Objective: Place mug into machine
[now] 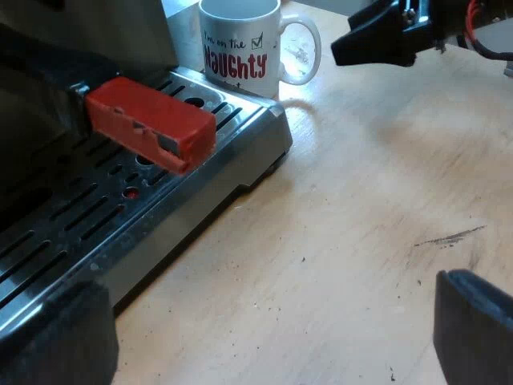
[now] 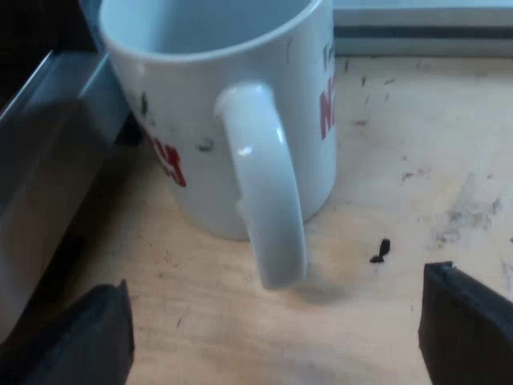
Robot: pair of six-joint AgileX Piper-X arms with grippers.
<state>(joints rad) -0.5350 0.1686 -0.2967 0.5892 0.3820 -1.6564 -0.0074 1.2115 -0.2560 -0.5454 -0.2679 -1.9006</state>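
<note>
The left wrist view takes in the espresso machine (image 1: 112,32): its slotted drip tray (image 1: 240,140), the red end (image 1: 148,120) of the holder's handle jutting out over the slots, and the mug (image 1: 240,48) standing upright on the wooden table (image 1: 361,224) just beside the tray's corner, not on it. The right wrist view gives the close detail. The mug's handle (image 2: 268,184) is turned toward the right gripper (image 2: 276,321), whose fingers are spread wide, one to each side of the handle and short of touching it, with a strip of the machine's metal edge close beside the mug. The left gripper (image 1: 264,321) is spread wide too, holding nothing. It hangs over the table beside the tray's long edge, well apart from the mug.
</note>
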